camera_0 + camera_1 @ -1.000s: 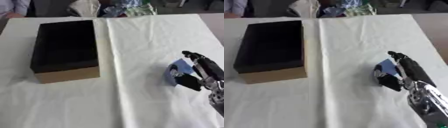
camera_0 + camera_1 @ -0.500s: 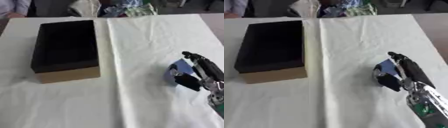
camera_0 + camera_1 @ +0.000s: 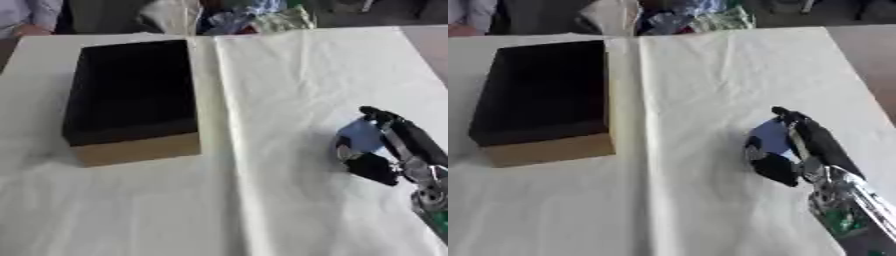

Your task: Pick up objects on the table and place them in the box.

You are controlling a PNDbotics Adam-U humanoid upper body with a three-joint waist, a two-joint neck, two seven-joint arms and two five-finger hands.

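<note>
A cardboard box (image 3: 131,102) with a dark inside lies open on the left of the white-covered table (image 3: 262,210); nothing shows inside it. At the right, my right hand (image 3: 811,145) is low over the cloth, its fingers and thumb curled round a small blue object (image 3: 768,136). Only part of the blue object shows between the black fingers, and I cannot tell whether it still touches the cloth. My left hand is in no view.
A pile of bags and cloth (image 3: 236,15) lies beyond the far edge of the table. A person's sleeve (image 3: 31,12) shows at the far left corner. The table's right edge runs close to my right hand.
None beyond a slight shift of the hand; the right hand stays curled round the blue object at the same spot.
</note>
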